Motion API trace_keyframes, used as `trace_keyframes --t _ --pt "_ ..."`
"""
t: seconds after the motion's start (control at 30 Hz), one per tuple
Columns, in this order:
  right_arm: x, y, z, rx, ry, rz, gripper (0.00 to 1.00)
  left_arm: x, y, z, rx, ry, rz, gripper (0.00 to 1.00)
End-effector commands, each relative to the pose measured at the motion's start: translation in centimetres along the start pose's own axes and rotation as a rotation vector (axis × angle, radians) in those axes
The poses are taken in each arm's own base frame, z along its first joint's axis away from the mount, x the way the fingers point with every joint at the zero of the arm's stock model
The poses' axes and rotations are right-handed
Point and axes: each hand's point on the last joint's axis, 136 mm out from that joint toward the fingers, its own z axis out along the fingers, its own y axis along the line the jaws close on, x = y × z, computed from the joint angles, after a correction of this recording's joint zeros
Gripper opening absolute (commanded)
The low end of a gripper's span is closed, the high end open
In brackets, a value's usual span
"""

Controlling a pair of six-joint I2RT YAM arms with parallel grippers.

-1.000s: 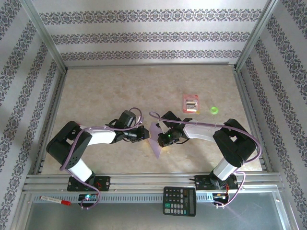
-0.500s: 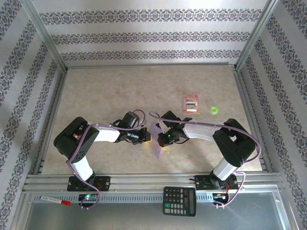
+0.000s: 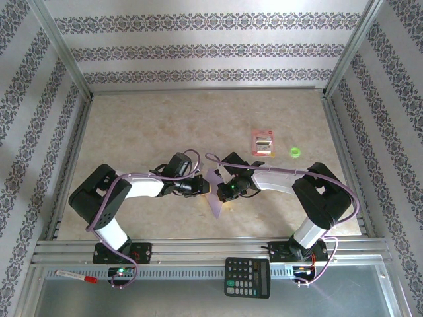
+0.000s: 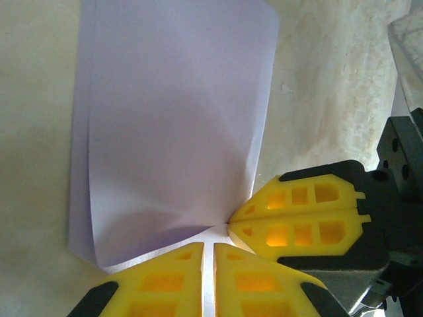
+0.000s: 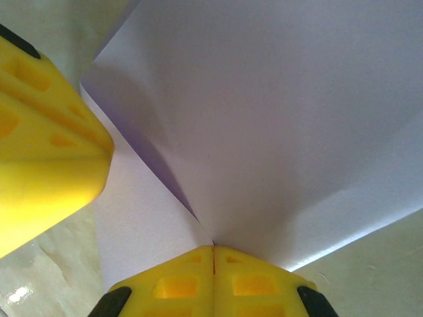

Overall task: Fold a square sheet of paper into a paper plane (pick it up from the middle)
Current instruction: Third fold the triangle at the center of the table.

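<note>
The square sheet of paper point(image 3: 216, 200) is pale lavender, partly folded into overlapping layers, and held just above the table's middle between both arms. In the left wrist view the paper point(image 4: 178, 119) spreads upward, and its lower edge runs into the thin slit of my left gripper point(image 4: 207, 246), which is slightly open. My right gripper point(image 4: 231, 221) pinches the same corner from the right. In the right wrist view my right gripper point(image 5: 213, 248) is shut on the point where the creases of the paper point(image 5: 277, 112) meet. One of the left gripper's fingers point(image 5: 46, 132) stands beside it. A paper plane is out of view.
A red-and-white packet point(image 3: 263, 142) and a small green ring point(image 3: 295, 152) lie at the back right. A calculator point(image 3: 247, 277) and a red-capped marker point(image 3: 76, 275) rest on the front rail. Metal frame posts and patterned walls bound the table point(image 3: 145, 125).
The left arm's elbow swung out and came back, and its gripper edged a little to the right at the paper. The right arm and the paper have barely moved.
</note>
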Motion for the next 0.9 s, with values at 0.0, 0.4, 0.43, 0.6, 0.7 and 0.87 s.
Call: trace_keyframes --t 0.0,0.4,0.43,0.6,0.7,0.87 --pt "2.7 -3.3 1.4 0.121 0.095 0.03 0.0 0.3 0.0 0.6 0.007 0.025 -0.011 0.12" --pt "2.2 -3.3 0.7 0.128 0.082 0.014 0.0 1.8 3.8 2.0 -0.09 0.073 -0.055 0.03" --pt "1.9 -3.2 0.4 0.131 0.075 0.009 0.0 2.0 4.2 2.0 -0.1 0.076 -0.055 0.02" --pt "0.3 -2.6 -1.5 0.122 0.028 -0.017 0.09 3.0 5.9 1.8 -0.153 0.089 -0.067 0.0" --pt "-0.3 -2.4 -3.1 0.129 -0.003 -0.03 0.16 3.2 6.3 1.7 -0.173 0.09 -0.07 0.0" --pt "-0.2 0.1 -5.2 0.032 -0.075 -0.035 0.19 3.1 6.5 1.7 -0.182 0.088 -0.069 0.0"
